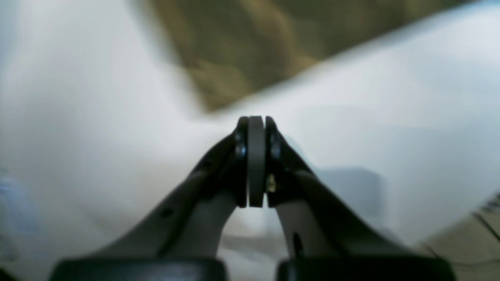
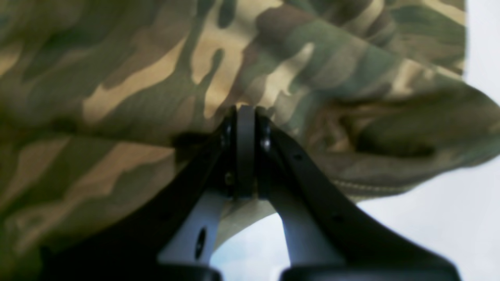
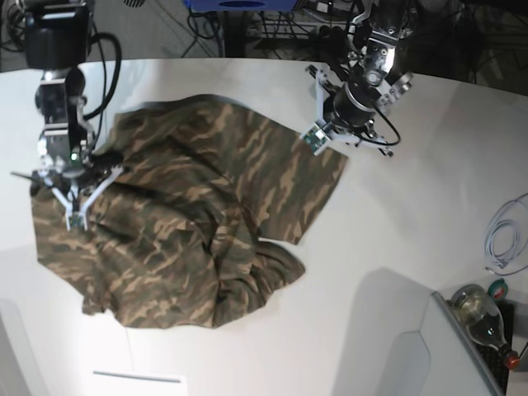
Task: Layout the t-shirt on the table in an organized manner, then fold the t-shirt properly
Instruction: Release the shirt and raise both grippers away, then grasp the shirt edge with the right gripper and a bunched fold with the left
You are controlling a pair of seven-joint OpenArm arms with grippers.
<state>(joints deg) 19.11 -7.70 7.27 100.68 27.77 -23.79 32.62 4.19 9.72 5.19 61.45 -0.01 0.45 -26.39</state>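
Left gripper (image 1: 256, 123) angled downward, closed and empty, near the camouflage t-shirt's (image 1: 250, 43) corner.

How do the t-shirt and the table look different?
The t-shirt is camouflage green, brown and tan, but the table is white. The t-shirt is rumpled in folds, while the table is flat and smooth. The t-shirt is smaller; the table spreads out beyond it.

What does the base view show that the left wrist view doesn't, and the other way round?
Base view only: the right arm over the shirt, and a bottle with a red cap.
Left wrist view only: a close look at the left fingers, shut.
Both: the camouflage t-shirt and the white table.
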